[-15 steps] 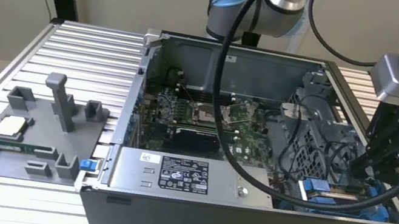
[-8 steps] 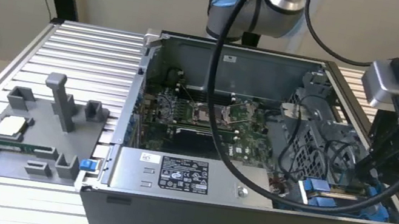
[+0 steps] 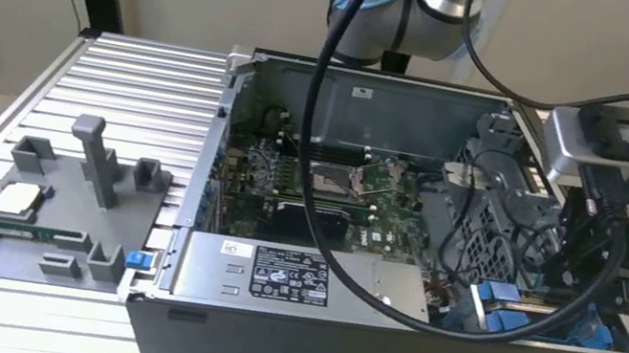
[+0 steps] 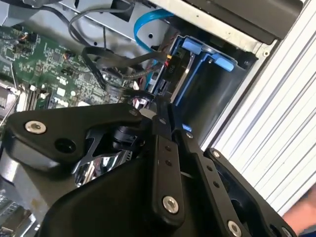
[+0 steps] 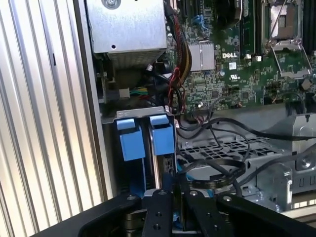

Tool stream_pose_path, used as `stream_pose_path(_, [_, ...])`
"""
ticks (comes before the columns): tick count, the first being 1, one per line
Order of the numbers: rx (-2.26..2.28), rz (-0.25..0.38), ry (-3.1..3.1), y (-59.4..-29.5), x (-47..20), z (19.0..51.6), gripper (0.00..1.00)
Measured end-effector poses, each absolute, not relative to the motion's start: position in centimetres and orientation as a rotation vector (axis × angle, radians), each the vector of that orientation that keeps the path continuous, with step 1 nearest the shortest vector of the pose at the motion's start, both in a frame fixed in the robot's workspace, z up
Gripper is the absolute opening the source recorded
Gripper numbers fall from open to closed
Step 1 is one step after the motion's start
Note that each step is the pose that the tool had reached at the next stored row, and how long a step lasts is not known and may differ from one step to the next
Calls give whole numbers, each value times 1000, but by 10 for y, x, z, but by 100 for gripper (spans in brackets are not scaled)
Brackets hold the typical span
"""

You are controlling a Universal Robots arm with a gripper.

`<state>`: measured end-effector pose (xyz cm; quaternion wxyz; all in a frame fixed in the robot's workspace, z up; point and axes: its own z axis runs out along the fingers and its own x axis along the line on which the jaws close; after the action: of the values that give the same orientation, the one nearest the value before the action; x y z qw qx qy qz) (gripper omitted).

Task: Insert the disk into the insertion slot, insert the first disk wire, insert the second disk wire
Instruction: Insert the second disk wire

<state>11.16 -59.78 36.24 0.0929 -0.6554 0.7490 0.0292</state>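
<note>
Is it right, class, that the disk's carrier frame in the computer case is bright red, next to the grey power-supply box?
Not quite. The disk's carrier frame is bright blue, not red, as the first wrist view shows. It does sit in the computer case next to the grey power-supply box.

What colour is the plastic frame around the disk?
Bright blue. The disk's carrier frame shows best in the first wrist view, inside the computer case.

Blue disk carrier point(image 5: 148, 136), green motherboard point(image 5: 237, 64)

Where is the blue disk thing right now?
The disk sits in its slot in the computer case's front corner, toward the exterior view's right, beside the grey power box, with the gripper just above it.
</note>
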Motion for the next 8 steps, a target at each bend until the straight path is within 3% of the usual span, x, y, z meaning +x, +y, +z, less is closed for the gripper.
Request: stream_pose_path(8, [-1946, 87, 2222, -598, 111, 360, 0])
